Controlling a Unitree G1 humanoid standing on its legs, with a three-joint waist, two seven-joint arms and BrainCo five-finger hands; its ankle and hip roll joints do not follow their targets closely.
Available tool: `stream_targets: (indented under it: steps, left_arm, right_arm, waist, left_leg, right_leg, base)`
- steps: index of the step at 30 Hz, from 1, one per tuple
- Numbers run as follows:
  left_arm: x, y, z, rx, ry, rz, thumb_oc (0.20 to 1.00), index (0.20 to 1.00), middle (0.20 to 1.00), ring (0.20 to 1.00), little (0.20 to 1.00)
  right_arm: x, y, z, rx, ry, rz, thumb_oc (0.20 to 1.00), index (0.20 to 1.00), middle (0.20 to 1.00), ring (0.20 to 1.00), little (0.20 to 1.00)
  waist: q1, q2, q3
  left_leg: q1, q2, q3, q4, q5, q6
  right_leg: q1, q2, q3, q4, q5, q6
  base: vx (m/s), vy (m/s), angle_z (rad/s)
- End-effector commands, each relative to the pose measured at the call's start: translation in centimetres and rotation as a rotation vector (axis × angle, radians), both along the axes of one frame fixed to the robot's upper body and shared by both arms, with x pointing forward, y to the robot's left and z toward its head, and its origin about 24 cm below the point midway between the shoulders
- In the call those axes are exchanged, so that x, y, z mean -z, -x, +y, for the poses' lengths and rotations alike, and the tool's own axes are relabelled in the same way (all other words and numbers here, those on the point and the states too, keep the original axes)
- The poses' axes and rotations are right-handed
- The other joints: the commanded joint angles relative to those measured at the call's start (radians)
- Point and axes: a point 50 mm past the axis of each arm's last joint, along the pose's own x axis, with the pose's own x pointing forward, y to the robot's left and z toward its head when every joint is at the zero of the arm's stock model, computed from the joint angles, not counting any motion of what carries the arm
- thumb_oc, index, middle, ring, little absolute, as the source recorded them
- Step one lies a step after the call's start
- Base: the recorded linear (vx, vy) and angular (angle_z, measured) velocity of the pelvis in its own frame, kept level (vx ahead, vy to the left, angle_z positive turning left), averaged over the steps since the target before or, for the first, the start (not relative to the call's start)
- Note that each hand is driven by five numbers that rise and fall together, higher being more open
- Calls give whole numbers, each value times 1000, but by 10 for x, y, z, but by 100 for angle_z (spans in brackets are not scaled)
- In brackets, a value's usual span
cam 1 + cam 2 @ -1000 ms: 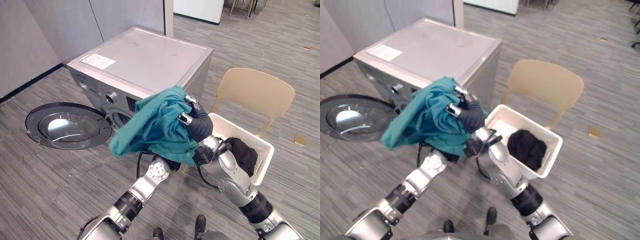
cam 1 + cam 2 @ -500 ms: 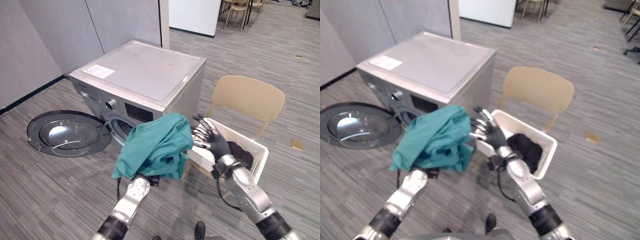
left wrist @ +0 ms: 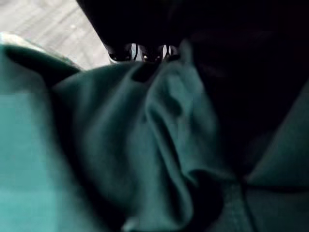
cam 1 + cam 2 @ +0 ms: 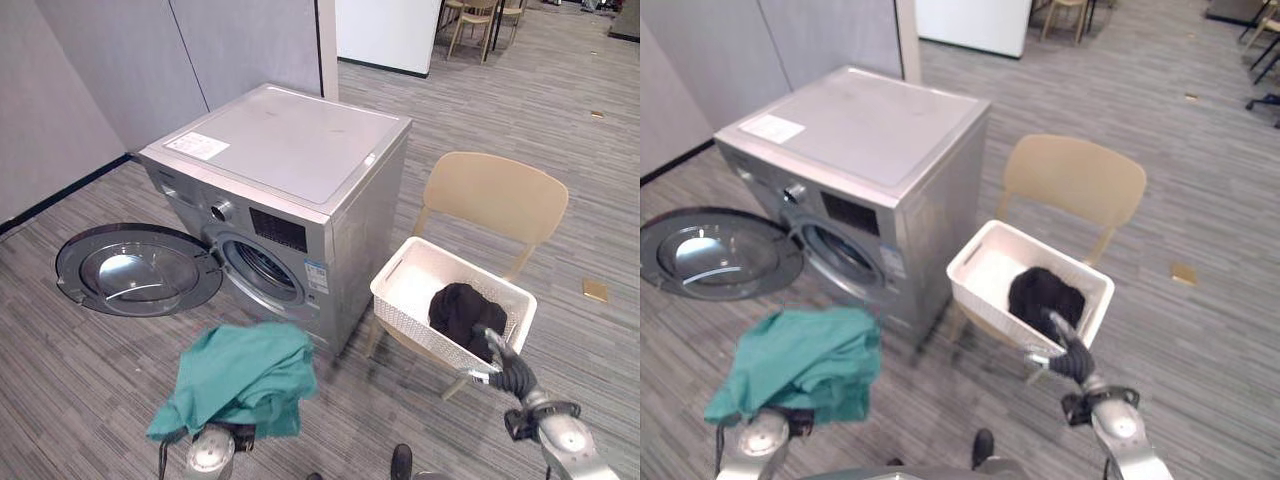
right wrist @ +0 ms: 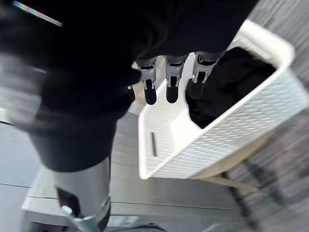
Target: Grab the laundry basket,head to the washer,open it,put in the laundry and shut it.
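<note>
A teal cloth (image 4: 240,375) hangs low in front of the washer (image 4: 290,150), draped over my left hand (image 3: 231,58), which is buried in its folds (image 3: 145,145). The washer's round door (image 4: 135,270) is swung wide open to the left, and the drum opening (image 4: 262,270) is in view. A white laundry basket (image 4: 400,300) sits on a beige chair (image 4: 495,195) with a black garment (image 4: 460,310) inside. My right hand (image 4: 505,370) is open, fingers (image 5: 166,79) straight, just in front of the basket's near rim and holding nothing.
Grey walls stand behind the washer. A small tan tile (image 4: 595,290) lies on the floor to the right of the chair. More chairs (image 4: 480,15) stand far back.
Both arms have dropped. The teal cloth went from chest height before the washer down to the lower left. My right hand has moved away from it, down to the basket's front.
</note>
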Motion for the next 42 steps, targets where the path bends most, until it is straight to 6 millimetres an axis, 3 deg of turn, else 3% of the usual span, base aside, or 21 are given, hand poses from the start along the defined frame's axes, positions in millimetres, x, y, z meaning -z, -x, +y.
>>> stream_targets:
  steps: [1, 2, 7, 13, 17, 18, 20, 25, 26, 28, 30, 33, 34, 36, 39, 41, 42]
  left_arm:
    - [-8, -13, 17, -32, -32, -39, 200, 200, 200, 200, 200]
    - [0, -3, 19, -51, -34, 12, 200, 200, 200, 200, 200]
    - [9, -2, 22, -109, -22, 52, 200, 200, 200, 200, 200]
    - [5, -22, 18, -90, -35, 21, 200, 200, 200, 200, 200]
    - [-6, -42, 8, -42, -32, -48, 200, 200, 200, 200, 200]
    - [-9, -48, 7, -32, -32, -64, 200, 200, 200, 200, 200]
    - [-8, -49, 3, -11, -29, -60, 200, 200, 200, 200, 200]
    - [-15, -52, 11, -7, -61, -82, 200, 200, 200, 200, 200]
    - [-22, -58, 15, -8, -82, -110, 200, 200, 200, 200, 200]
    - [-26, -63, 16, -17, -87, -136, 200, 200, 200, 200, 200]
    - [-24, -63, 16, -23, -89, -131, 200, 200, 200, 200, 200]
    - [-22, -64, 11, -9, -83, -126, 200, 200, 200, 200, 200]
    - [-22, -64, 8, 0, -80, -127, 200, 200, 200, 200, 200]
    - [-21, -64, 5, 16, -76, -121, 200, 200, 200, 200, 200]
    - [-16, -61, 0, 39, -65, -102, 200, 200, 200, 200, 200]
    - [-15, -59, -4, 54, -50, -95, 200, 200, 200, 200, 200]
    - [-15, -59, -4, 54, -50, -95, 200, 200, 200, 200, 200]
  right_arm:
    - [-8, -23, 8, -36, 51, -89, 1000, 1000, 1000, 1000, 1000]
    - [0, -23, 6, -36, 84, -49, 1000, 1000, 1000, 1000, 1000]
    - [7, -32, 7, -28, 105, -33, 1000, 1000, 1000, 1000, 1000]
    - [5, -44, 6, -8, 120, -57, 1000, 1000, 1000, 1000, 1000]
    - [12, -41, 4, 20, 147, -21, 1000, 1000, 1000, 1000, 1000]
    - [15, -40, 5, 26, 146, -7, 1000, 1000, 1000, 1000, 1000]
    - [19, -39, 8, 16, 145, 15, 1000, 1000, 1000, 1000, 1000]
    - [17, -52, 29, -45, 114, -9, 1000, 1000, 1000, 1000, 1000]
    - [11, -61, 38, -75, 104, -45, 1000, 1000, 1000, 1000, 1000]
    - [5, -67, 43, -93, 96, -74, 1000, 1000, 1000, 1000, 1000]
    - [1, -70, 46, -104, 83, -98, 1000, 1000, 1000, 1000, 1000]
    - [0, -69, 45, -102, 79, -101, 1000, 1000, 1000, 1000, 1000]
    - [1, -67, 43, -96, 86, -94, 1000, 1000, 1000, 1000, 1000]
    - [7, -62, 40, -87, 98, -65, 1000, 1000, 1000, 1000, 1000]
    - [19, -48, 32, -63, 103, -2, 1000, 1000, 1000, 1000, 1000]
    - [24, -42, 25, -50, 118, 33, 1000, 1000, 1000, 1000, 1000]
    - [24, -42, 25, -50, 118, 33, 1000, 1000, 1000, 1000, 1000]
  waist:
    - [10, -33, 18]
    - [16, -30, 31]
    - [33, -36, 98]
    - [51, -41, 136]
    - [18, -42, 134]
    - [-13, -44, 124]
    - [-21, -50, 118]
    - [16, -81, 124]
    - [21, -85, 132]
    - [8, -74, 141]
    - [-1, -60, 152]
    - [-18, -48, 169]
    - [-24, -52, 176]
    - [-31, -51, 178]
    - [-43, -60, 165]
    - [-49, -70, 160]
    - [-49, -70, 160]
  left_leg:
    - [-36, -42, -42, 0, -7, -7]
    - [-34, -42, -47, 0, 0, -3]
    - [-120, -42, -69, 101, -5, 1]
    - [-239, -45, -77, 155, 10, -10]
    - [-234, 31, 181, 195, -34, -17]
    - [-189, 81, 322, 178, -41, -26]
    - [-193, 74, 314, 194, -47, -25]
    - [-206, 27, 272, 190, -85, 17]
    - [-192, -5, 235, 166, -96, 37]
    - [-158, -31, 195, 120, -98, 44]
    - [-128, -46, 169, 89, -95, 50]
    - [-98, -68, 124, 72, -99, 58]
    - [-107, -76, 118, 80, -84, 64]
    - [-102, -88, 84, 109, -103, 67]
    - [-100, -87, 67, 192, -139, 41]
    - [-137, -51, 86, 322, -136, 14]
    - [-138, -51, 86, 322, -137, 14]
  right_leg:
    - [82, -24, 45, 29, -147, 89]
    - [78, -22, 51, 39, -154, 84]
    - [38, -27, 49, 73, -160, 67]
    - [-18, -46, -14, 82, -157, 62]
    - [-14, -103, -166, 83, -174, 72]
    - [-3, -129, -248, 89, -171, 77]
    - [34, -144, -276, 91, -164, 84]
    - [30, -178, -243, 170, -175, 104]
    - [-32, -164, -161, 278, -194, 101]
    - [-95, -105, -34, 314, -220, 103]
    - [-152, -65, 19, 329, -218, 94]
    - [-210, -21, 52, 315, -204, 91]
    - [-237, -11, 58, 308, -171, 88]
    - [-240, -8, 64, 308, -167, 90]
    - [-168, -9, 70, 237, -169, 70]
    - [-114, -16, 54, 196, -170, 52]
    - [-114, -16, 54, 196, -170, 52]
  base:
    - [0, 0, 0]
    - [0, 0, 0]
    - [-126, -32, 3]
    - [-107, -14, 36]
    - [7, 68, 103]
    - [6, 105, 225]
    - [264, 278, 206]
    - [202, 228, 54]
    - [195, 148, 32]
    - [250, 160, 53]
    - [218, 84, 61]
    - [158, -12, 30]
    - [121, -76, 76]
    - [166, -110, 104]
    - [200, -173, 40]
    - [149, -151, 53]
    - [145, -113, 59]
